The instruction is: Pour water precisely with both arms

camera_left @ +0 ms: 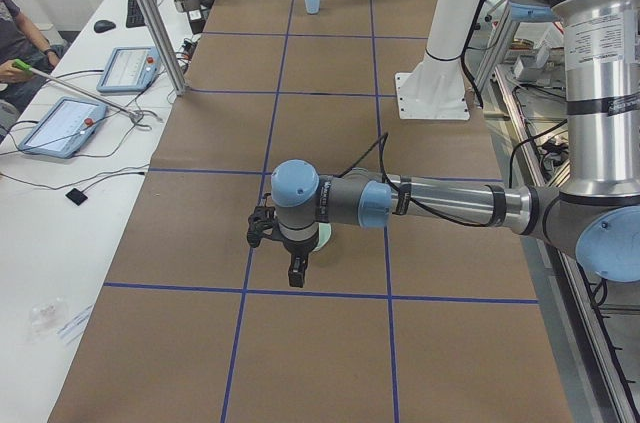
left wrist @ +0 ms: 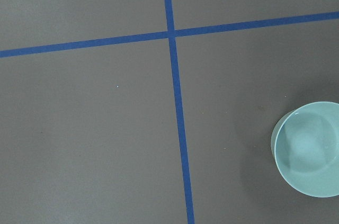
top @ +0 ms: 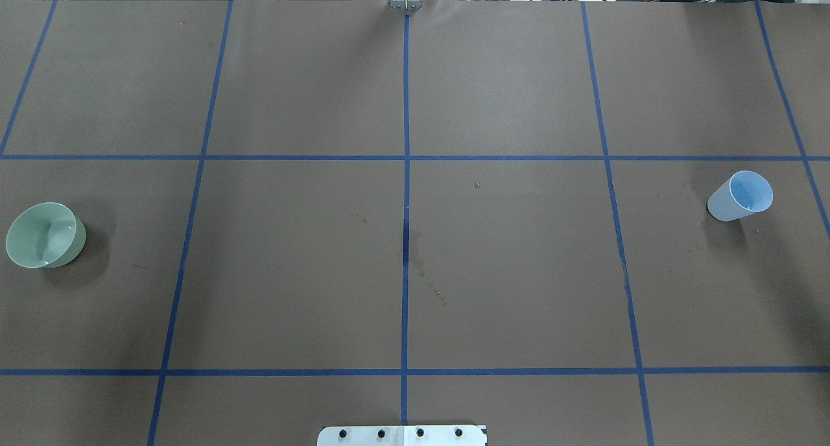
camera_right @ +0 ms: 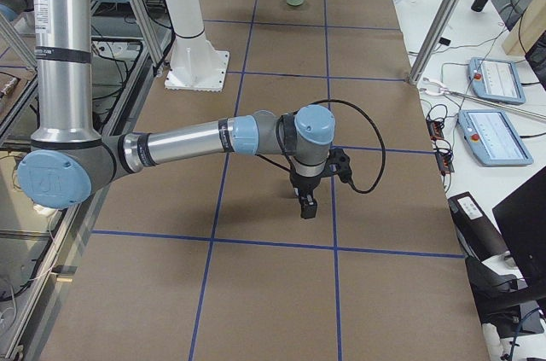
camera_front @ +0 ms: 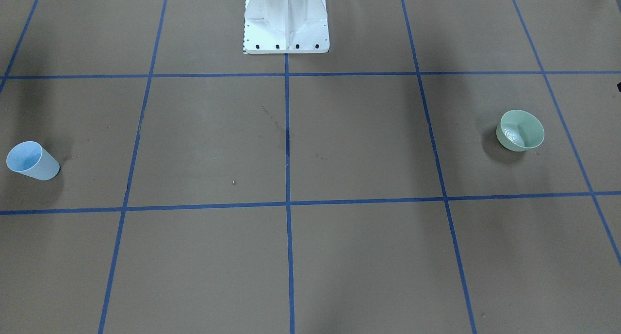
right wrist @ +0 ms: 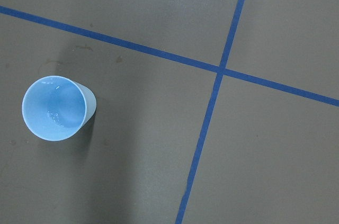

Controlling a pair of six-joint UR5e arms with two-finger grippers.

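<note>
A pale green bowl (camera_front: 520, 130) stands on the brown table on my left side; it also shows overhead (top: 45, 234) and at the left wrist view's right edge (left wrist: 307, 150). Water (camera_front: 512, 136) glints inside it. A light blue cup (camera_front: 32, 161) stands upright on my right side (top: 740, 196); the right wrist view looks into it (right wrist: 54, 108) and shows a few drops. My left arm (camera_left: 440, 205) hangs its gripper (camera_left: 297, 278) to the outer side of the bowl. My right arm (camera_right: 188, 141) hangs its gripper (camera_right: 307, 210) to the outer side of the cup. I cannot tell whether either gripper is open or shut.
The white bolted pedestal (top: 402, 435) stands at the table's near middle edge. Blue tape lines (top: 406, 238) grid the brown table. Small wet stains (top: 421, 268) mark the centre. An operator (camera_left: 15, 38) and tablets (camera_left: 62, 123) are at a side desk.
</note>
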